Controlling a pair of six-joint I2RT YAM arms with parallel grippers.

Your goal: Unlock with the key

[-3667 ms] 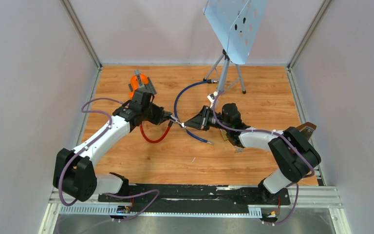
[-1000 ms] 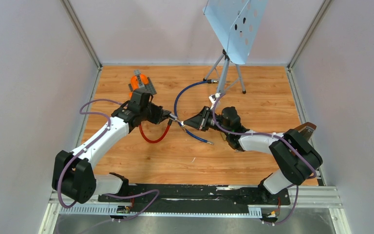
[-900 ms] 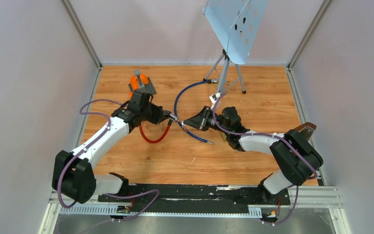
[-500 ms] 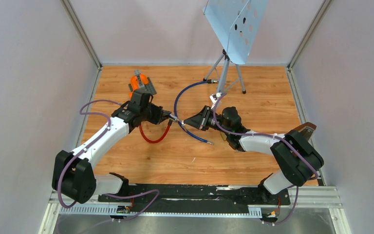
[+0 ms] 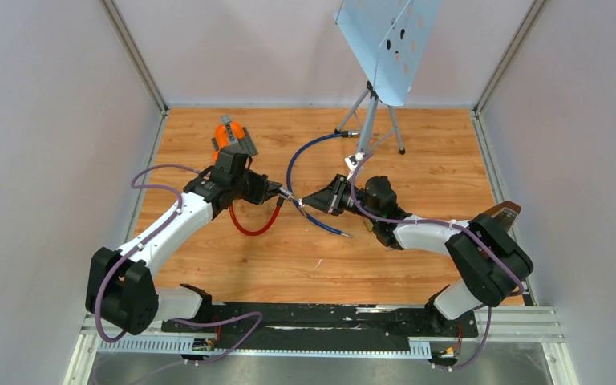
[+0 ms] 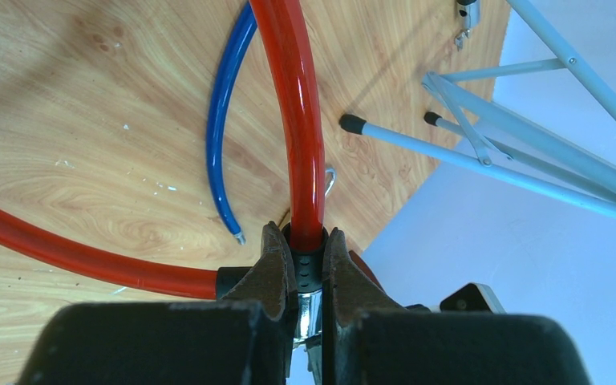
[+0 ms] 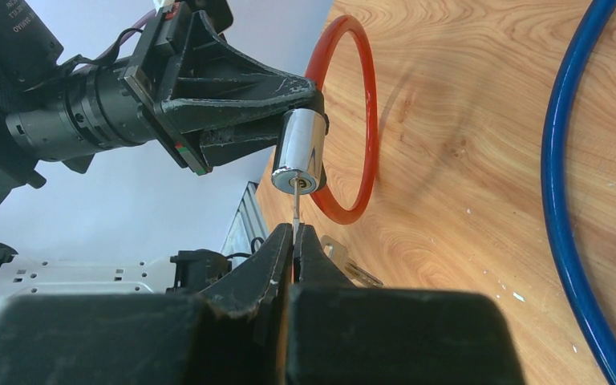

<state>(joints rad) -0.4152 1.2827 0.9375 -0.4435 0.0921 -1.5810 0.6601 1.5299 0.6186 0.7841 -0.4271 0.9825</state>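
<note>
My left gripper (image 5: 277, 192) is shut on the red cable lock (image 5: 253, 225), clamping its black collar (image 6: 307, 261) just ahead of the silver lock cylinder (image 7: 301, 151). The cylinder's keyhole faces my right gripper (image 5: 314, 200). In the right wrist view my right gripper (image 7: 295, 234) is shut on a key (image 7: 295, 210), held edge-on; the blade tip meets the keyhole. The two grippers face each other above the middle of the table. A second key (image 7: 346, 266) hangs beside the right fingers. The red cable (image 6: 297, 120) loops ahead of my left gripper (image 6: 305, 237).
A blue cable (image 5: 307, 149) curves over the wooden table behind and under the grippers, and shows in the right wrist view (image 7: 557, 200). A light-blue music stand (image 5: 378, 96) stands at the back. An orange object (image 5: 230, 135) lies behind the left arm. A brown object (image 5: 504, 212) sits at the right edge.
The right arm has edged slightly toward the lock since the oldest frame. Both grippers keep their hold, and nothing visibly differs over the last second.
</note>
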